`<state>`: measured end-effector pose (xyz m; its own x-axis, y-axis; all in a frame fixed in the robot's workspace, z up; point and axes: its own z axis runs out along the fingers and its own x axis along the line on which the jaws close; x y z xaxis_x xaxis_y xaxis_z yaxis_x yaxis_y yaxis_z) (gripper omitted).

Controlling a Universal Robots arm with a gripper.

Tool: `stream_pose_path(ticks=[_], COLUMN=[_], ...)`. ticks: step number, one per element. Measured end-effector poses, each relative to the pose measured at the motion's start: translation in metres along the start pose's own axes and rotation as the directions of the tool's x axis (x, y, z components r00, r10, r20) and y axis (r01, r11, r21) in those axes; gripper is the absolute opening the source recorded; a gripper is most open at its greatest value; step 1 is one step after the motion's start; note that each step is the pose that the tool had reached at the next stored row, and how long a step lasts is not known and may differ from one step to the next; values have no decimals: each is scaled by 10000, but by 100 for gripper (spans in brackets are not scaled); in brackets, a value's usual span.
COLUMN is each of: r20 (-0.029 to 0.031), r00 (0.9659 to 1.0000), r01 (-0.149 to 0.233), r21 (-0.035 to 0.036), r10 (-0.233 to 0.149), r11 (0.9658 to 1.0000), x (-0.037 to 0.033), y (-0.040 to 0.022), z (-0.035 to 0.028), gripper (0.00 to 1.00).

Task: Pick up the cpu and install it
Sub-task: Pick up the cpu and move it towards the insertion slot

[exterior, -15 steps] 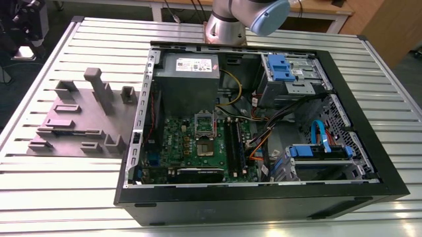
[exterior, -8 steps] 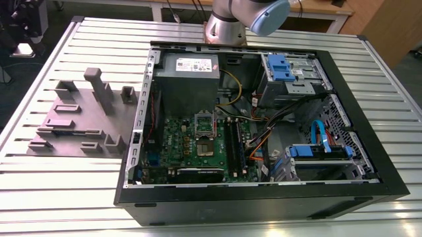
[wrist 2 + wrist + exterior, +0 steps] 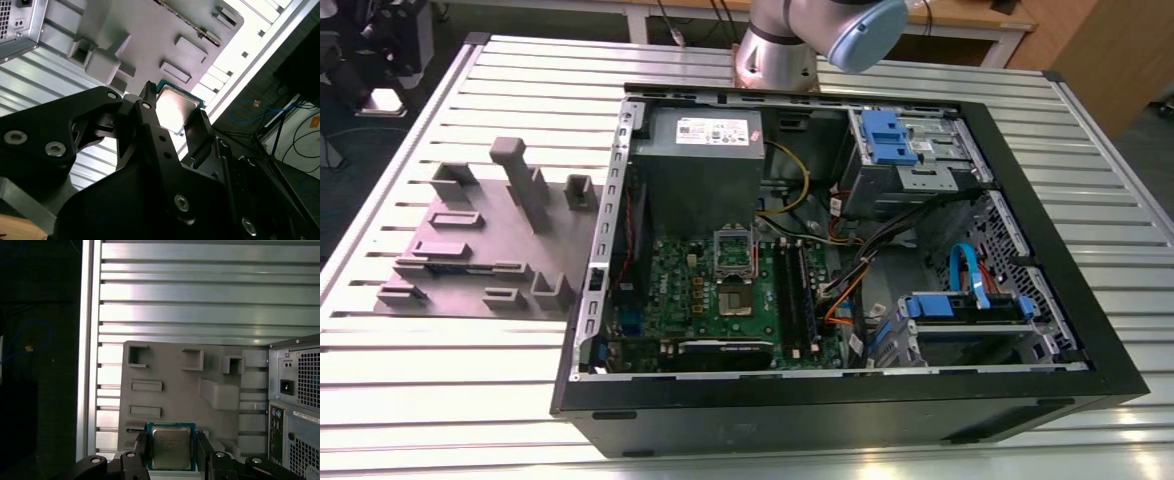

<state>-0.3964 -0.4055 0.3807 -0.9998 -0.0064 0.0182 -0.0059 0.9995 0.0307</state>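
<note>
While the cpu [image 3: 171, 447] sits pinched between the two black fingers [image 3: 141, 452] of the gripper [image 3: 172, 452], its silvery top faces the first wrist view. It is over the grey fixture [image 3: 175, 370], near one edge. The computer case [image 3: 295, 390] stands just beside the fixture. The slatted table [image 3: 200, 290] runs wide past the fixture to a straight metal rim. In the exterior view, the arm [image 3: 781, 50] rises behind the open case.

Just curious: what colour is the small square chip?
The cpu is silvery, greenish-edged; clearest in the first wrist view.
</note>
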Motion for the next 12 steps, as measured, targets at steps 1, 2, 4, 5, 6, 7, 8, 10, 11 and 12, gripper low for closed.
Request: stream_pose_path(ticks=[1, 2, 4, 5, 6, 7, 8, 10, 11, 12], r20=[0, -1, -2, 0, -1, 0, 0, 2, 1, 1], r00=[10000, 10000, 10000, 10000, 10000, 10000, 10000, 10000, 10000, 10000], r01=[0, -2, -7, -14, -19, -26, -31, -37, -38, -39], r21=[0, 0, 2, 5, 8, 9, 10, 9, 9, 9], r10=[0, 2, 7, 14, 19, 26, 31, 37, 38, 39], r11=[10000, 10000, 10000, 10000, 10000, 10000, 10000, 10000, 10000, 10000], x=[-16, -29, -45, -48, -51, -54, -59, -86, -108, -131], y=[-2, -6, -24, -35, -46, -57, -67, -76, -78, -79], z=[0, -1, -2, -2, -3, -3, -3, -4, -4, -5], gripper=[47, 47, 47, 47, 47, 47, 47, 47, 47, 47])
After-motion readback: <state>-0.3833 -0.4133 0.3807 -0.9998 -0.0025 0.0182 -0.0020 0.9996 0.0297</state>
